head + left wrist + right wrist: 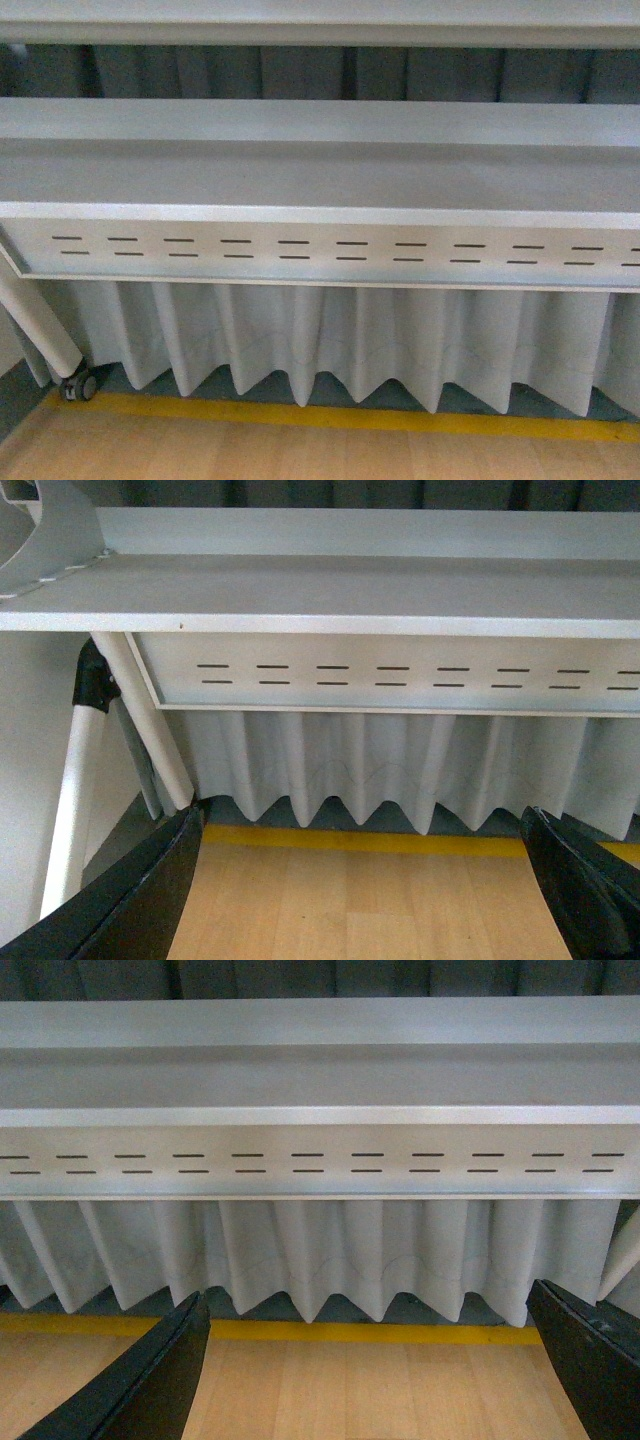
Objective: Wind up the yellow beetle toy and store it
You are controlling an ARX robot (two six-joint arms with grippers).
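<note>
Grey slotted shelf (320, 180) mid-frame, curtain (330, 340) below; left gripper (360, 880), right gripper (368, 1360) spread wide, empty; yellow beetle toy unseen, likely pre-grasp, locate first.

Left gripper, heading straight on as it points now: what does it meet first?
Nothing lies between the open fingers of the left gripper; the way looks free over the wooden floor, then probably the pleated curtain under the table, though depth is unclear.

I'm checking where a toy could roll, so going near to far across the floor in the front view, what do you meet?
wooden floor → yellow stripe → pleated curtain, which hangs below the slotted panel
</note>
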